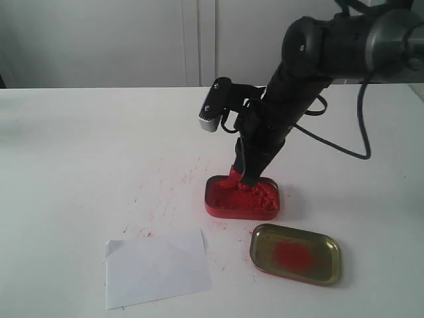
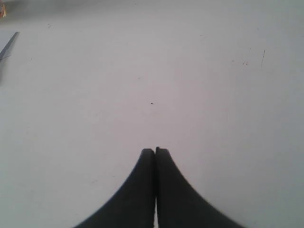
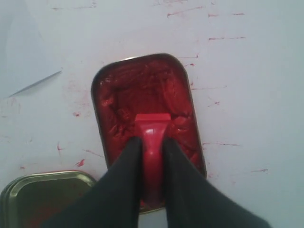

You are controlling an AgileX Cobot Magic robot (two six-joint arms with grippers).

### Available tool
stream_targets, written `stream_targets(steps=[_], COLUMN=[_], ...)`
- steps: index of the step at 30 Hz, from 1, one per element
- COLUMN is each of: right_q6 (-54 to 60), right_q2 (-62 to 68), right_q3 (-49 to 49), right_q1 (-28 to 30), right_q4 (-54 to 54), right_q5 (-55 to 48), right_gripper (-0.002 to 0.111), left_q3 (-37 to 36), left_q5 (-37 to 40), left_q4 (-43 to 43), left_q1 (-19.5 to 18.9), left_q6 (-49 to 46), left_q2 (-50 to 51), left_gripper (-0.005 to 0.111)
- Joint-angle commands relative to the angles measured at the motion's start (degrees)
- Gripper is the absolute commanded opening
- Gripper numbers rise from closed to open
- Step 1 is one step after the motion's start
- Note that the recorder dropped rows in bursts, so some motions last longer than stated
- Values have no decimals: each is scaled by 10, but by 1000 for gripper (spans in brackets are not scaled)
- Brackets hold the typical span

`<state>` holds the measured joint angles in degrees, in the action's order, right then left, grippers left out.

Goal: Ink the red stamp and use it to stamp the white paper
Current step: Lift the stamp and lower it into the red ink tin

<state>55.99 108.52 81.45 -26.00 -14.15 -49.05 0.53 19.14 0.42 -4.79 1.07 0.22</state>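
My right gripper is shut on the red stamp, whose square base is held just above the paste of the red ink tin. The white paper, one corner folded, lies flat at the front left; no imprint shows on it. A corner of the paper also shows in the right wrist view. My left gripper is shut and empty, hovering over bare white table; it does not show in the exterior view.
The gold tin lid with a red smear inside lies upturned just in front and right of the ink tin. Red smudges dot the white table around the tin. A cable loops off the right arm.
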Motion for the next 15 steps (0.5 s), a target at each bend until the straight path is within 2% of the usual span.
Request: stream_targets(steps=[1, 15], right_q6=[-9, 8], right_q2=[27, 55], right_q3=[21, 21], right_q1=[-2, -2], right_q4=[10, 16], right_q5=[-2, -7], right_gripper=[0, 0], left_q3=[-5, -5], left_q5=[4, 4], left_q4=[0, 0], left_q1=[-2, -2], left_q6=[1, 1], left_q2=[-2, -2], left_gripper=[0, 0])
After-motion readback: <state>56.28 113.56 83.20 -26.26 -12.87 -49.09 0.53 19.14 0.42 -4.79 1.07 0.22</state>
